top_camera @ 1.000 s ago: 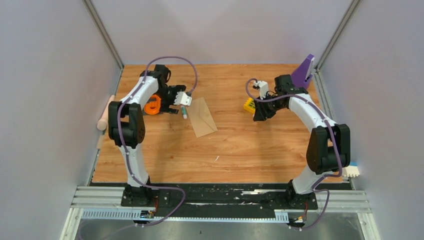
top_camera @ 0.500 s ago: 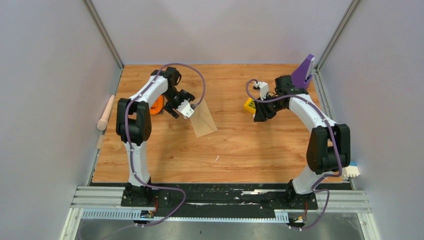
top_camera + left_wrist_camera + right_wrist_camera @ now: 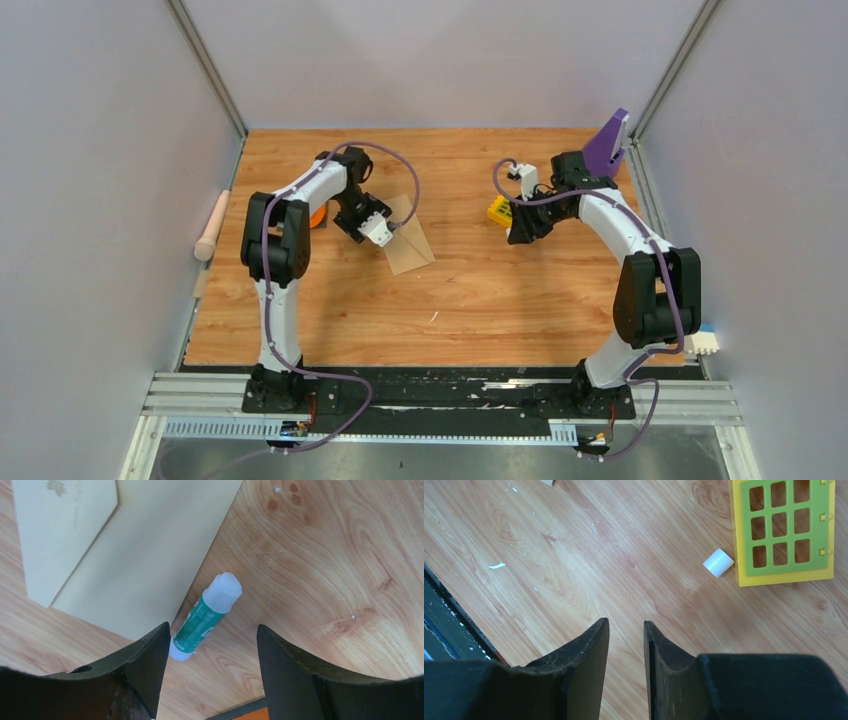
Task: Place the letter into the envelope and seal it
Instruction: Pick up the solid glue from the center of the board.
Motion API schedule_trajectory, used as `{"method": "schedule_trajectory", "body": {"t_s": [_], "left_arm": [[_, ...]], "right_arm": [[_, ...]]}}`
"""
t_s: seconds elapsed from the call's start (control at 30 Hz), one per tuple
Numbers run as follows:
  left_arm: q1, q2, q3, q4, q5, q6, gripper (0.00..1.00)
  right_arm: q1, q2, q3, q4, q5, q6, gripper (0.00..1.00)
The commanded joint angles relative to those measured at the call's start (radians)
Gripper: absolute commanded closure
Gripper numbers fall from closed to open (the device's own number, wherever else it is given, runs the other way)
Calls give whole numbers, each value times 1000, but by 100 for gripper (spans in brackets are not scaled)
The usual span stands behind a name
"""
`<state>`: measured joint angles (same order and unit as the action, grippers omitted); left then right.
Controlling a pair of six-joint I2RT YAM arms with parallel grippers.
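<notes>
The tan envelope lies flat left of the table's middle. In the left wrist view the envelope fills the upper left, and a paler panel with a small leaf print lies over its left part. I cannot tell whether that panel is the flap or the letter, and no separate letter shows. A green and white glue stick, uncapped, lies against the envelope's edge. My left gripper is open and hovers over the stick's lower end, and in the top view my left gripper hides the stick. My right gripper is slightly open and empty.
A yellow and green grid block and a small white cap lie ahead of the right gripper. An orange object sits behind the left wrist. A purple piece stands at the back right, and a wooden roller lies off the left edge.
My left arm has come down and turned its wrist over the glue stick by the envelope. The right arm has not moved.
</notes>
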<state>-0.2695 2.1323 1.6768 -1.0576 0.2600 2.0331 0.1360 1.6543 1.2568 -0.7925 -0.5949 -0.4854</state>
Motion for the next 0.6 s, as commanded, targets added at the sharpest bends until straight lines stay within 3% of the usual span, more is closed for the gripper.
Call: {"method": "schedule_trajectory", "body": {"t_s": [0.0,0.43,0.53,0.57], "left_arm": [[-14,18,-25,52,-49,120,30],[-28,25,-50,48,-93,35,63],[-28,9,-49,19,-95,-13,84],[-28,5,-51,14,-97,-39,85]], "right_arm": [[-7,-31,-1,11,-38,-25,68],[-13,-2,-4,6,59,-26,70],[-15,29,-1,7,106,-12,70],[-16,44,1,6,125,-7,70]]}}
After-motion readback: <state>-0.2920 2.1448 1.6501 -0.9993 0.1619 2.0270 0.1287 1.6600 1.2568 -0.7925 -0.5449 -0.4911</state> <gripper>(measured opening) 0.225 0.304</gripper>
